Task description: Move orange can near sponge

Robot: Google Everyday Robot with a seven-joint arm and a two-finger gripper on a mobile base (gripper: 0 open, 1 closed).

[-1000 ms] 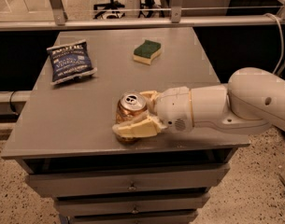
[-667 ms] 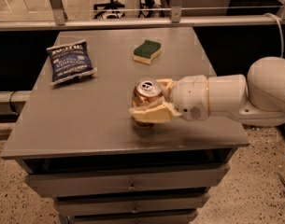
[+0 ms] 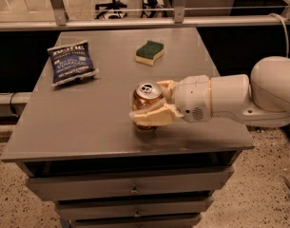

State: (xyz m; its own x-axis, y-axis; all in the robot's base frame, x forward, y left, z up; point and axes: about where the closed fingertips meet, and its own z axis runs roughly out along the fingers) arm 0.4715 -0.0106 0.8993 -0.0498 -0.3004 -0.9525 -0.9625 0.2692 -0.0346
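Observation:
The orange can stands upright in my gripper, silver pull-tab top showing. The cream fingers close around it from the right, one finger in front of the can. The can hangs just above the grey table, near its front middle. The sponge, dark green top on a pale yellow base, lies farther back on the table, a little right of the can and well apart from it. My white arm reaches in from the right.
A blue chip bag lies at the table's back left. The table has drawers below its front edge. A metal rail runs behind the table, with office chairs beyond it.
My gripper has carried the can to the right and slightly back, toward the sponge, and lifted it a little off the table.

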